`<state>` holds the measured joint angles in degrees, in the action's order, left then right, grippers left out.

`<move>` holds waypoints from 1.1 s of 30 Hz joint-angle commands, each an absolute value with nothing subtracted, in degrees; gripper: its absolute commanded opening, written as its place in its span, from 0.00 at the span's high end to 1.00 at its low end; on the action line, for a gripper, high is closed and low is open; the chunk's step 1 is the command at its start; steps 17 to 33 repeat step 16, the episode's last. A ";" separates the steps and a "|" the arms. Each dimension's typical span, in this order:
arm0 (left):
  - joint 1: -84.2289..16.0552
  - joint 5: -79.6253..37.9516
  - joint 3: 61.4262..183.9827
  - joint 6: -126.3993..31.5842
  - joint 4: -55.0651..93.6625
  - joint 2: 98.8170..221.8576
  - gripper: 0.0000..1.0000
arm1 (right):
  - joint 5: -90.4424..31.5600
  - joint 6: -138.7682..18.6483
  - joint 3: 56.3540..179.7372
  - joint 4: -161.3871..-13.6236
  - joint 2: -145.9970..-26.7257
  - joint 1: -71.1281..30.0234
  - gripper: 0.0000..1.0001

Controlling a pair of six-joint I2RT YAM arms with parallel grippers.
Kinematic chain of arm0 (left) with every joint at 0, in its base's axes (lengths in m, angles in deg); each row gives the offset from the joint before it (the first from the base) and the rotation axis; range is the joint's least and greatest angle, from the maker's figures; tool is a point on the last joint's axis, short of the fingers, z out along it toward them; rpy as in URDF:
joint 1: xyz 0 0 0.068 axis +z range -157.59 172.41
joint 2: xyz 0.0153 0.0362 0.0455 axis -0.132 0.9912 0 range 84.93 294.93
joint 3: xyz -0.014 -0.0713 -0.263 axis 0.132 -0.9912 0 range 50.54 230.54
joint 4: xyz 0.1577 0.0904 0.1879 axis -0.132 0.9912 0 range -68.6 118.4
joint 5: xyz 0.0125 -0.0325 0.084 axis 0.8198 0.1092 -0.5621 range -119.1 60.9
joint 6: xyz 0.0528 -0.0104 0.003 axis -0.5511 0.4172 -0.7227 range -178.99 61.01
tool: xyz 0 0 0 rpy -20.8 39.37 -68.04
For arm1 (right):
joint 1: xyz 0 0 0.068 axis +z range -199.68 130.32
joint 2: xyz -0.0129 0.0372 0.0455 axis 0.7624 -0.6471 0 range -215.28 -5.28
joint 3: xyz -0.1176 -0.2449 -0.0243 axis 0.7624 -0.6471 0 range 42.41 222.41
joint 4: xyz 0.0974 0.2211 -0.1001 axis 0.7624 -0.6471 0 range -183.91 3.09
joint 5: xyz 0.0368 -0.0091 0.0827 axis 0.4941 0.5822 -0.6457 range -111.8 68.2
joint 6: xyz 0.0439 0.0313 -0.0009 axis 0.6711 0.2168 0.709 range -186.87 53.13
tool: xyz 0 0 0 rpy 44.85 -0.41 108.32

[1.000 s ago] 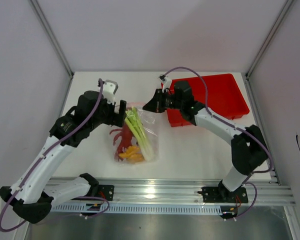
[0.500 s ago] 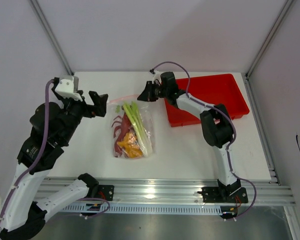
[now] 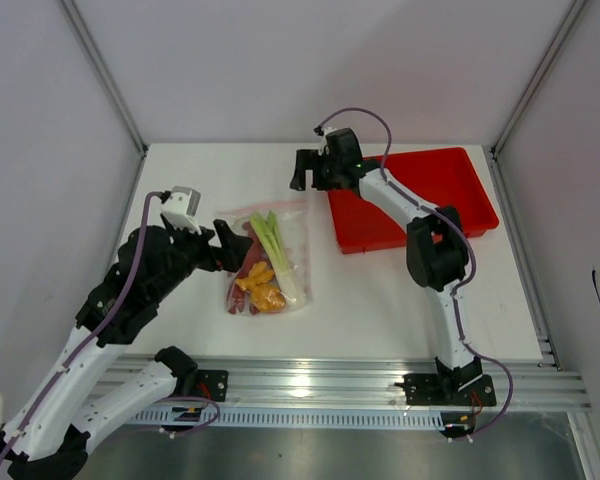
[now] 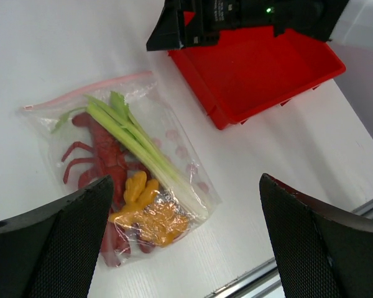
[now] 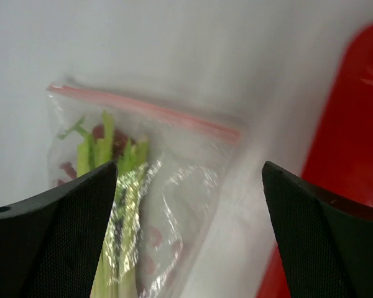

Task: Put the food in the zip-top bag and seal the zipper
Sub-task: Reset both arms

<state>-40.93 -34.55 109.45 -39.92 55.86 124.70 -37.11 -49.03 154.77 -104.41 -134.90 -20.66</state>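
Left claw [image 3: 230, 244] wide, empty, over left edge of zip-top bag [image 3: 292, 238]. Bag flat on table [image 3: 380, 290]. Inside: green stalk [image 3: 277, 255], yellow-orange pieces [image 3: 265, 296], dark red spiky piece [image 3: 243, 277]. Zipper [image 3: 265, 207] along bag's far edge. Beyond, right claw [image 3: 300, 170] wide, empty, beside left end of red tray [image 3: 430, 190].

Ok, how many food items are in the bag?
3, all inside the bag: stalk on the right, red spiky piece left, yellow pieces at the closed end. Nothing seems hidden.
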 commanded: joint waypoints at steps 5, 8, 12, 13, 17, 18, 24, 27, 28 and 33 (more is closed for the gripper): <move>-40.63 -29.54 107.49 -33.06 51.91 124.13 0.01 | -12.51 -44.39 135.34 -119.68 -104.45 -19.71 0.01; -40.64 -25.85 103.81 -30.52 49.10 123.43 0.00 | -5.47 -39.99 123.21 -124.43 -94.34 -17.34 0.00; -40.63 -19.19 100.20 -26.65 43.04 123.95 0.01 | -2.91 -36.12 108.36 -125.23 -79.32 -13.91 0.01; -40.72 -18.21 98.28 -25.25 42.15 124.04 0.01 | -3.77 -35.76 105.55 -123.75 -71.98 -12.78 0.01; -40.63 -13.48 94.33 -23.66 37.32 123.26 0.01 | -4.92 -35.58 96.22 -120.94 -58.78 -11.45 0.01; -40.63 -13.48 94.33 -23.66 37.32 123.26 0.01 | -4.92 -35.58 96.22 -120.94 -58.78 -11.45 0.01; -40.63 -13.48 94.33 -23.66 37.32 123.26 0.01 | -4.92 -35.58 96.22 -120.94 -58.78 -11.45 0.01; -40.63 -13.48 94.33 -23.66 37.32 123.26 0.01 | -4.92 -35.58 96.22 -120.94 -58.78 -11.45 0.01; -40.63 -13.48 94.33 -23.66 37.32 123.26 0.01 | -4.92 -35.58 96.22 -120.94 -58.78 -11.45 0.01; -40.63 -13.48 94.33 -23.66 37.32 123.26 0.01 | -4.92 -35.58 96.22 -120.94 -58.78 -11.45 0.01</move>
